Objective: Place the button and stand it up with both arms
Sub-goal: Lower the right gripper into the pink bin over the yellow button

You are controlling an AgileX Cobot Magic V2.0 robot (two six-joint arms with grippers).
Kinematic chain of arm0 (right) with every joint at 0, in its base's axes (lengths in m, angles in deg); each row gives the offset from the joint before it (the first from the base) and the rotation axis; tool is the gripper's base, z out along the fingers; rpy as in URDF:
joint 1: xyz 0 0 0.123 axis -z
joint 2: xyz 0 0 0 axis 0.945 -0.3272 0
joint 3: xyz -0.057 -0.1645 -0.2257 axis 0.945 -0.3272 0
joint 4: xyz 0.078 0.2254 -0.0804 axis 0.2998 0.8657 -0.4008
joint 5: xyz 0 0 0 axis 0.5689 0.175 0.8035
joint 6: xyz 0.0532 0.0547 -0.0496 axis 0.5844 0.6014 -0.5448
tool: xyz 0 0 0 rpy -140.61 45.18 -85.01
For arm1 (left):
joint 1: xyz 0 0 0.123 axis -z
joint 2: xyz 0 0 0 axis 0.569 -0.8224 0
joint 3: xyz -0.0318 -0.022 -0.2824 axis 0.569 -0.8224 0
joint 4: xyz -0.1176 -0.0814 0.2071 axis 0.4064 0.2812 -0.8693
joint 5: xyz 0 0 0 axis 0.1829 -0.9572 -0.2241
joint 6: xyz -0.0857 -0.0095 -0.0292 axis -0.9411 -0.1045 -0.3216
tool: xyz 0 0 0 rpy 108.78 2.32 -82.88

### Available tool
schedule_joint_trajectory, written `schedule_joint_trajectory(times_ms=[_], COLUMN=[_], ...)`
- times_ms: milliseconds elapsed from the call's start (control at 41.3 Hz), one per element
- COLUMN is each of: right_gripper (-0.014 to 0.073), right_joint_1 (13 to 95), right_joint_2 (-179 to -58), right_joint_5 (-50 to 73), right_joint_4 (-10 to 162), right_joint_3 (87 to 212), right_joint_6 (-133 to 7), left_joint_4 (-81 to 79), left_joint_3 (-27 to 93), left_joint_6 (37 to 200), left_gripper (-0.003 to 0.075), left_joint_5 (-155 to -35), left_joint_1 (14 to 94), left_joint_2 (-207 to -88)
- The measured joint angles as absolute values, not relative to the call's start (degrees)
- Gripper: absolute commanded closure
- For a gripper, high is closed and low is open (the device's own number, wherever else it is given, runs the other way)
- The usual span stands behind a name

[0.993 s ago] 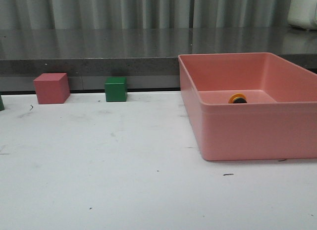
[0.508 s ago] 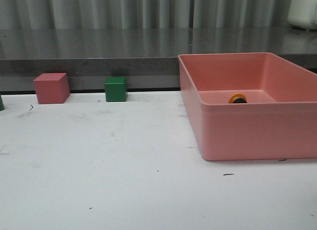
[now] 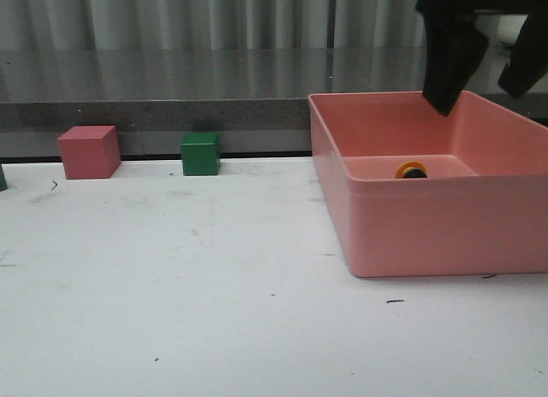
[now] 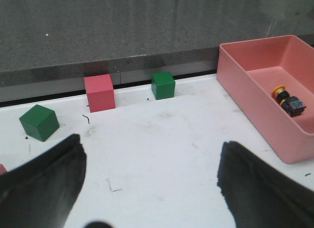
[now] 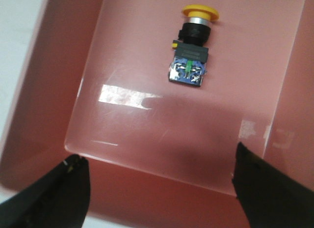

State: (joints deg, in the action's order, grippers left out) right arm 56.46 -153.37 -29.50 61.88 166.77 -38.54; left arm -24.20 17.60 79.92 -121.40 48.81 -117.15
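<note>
The button lay on its side on the floor of the pink bin, and the right gripper hung above the bin with its fingers spread apart and empty, probably lined up to drop in and take hold. The left gripper, fingers also wide apart and empty, waited over the table away from the bin, likely until the button was brought out. The front view showed only the yellow cap over the bin's wall; the right wrist view showed the whole button, tipped over.
</note>
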Motion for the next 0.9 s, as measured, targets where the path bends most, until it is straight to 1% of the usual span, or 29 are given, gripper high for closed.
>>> schedule_joint_trajectory(times_ms=[266,436,654,896], right_gripper=[-0.0020,-0.0020,-0.0020,-0.0020], right_joint_1=[56.82,57.79,57.91,58.12], right_joint_2=[-166.82,-173.37,-179.77,-184.00], right_joint_5=[-30.89,-31.01,-31.29,-31.59], right_joint_4=[58.50,58.37,58.37,58.37], right_joint_3=[176.62,181.38,186.21,189.10], right_joint_6=[-29.90,-27.27,-26.51,-24.58], left_joint_4=[-24.16,-24.16,-24.16,-24.16], left_joint_3=[17.60,17.60,17.60,17.60], left_joint_6=[79.92,79.92,79.92,79.92], left_gripper=[0.0175,0.0175,0.0175,0.0175], left_joint_5=[-121.40,-121.40,-121.40,-121.40], left_joint_1=[48.81,48.81,48.81,48.81], left_joint_2=[-117.15,-117.15,-117.15,-117.15])
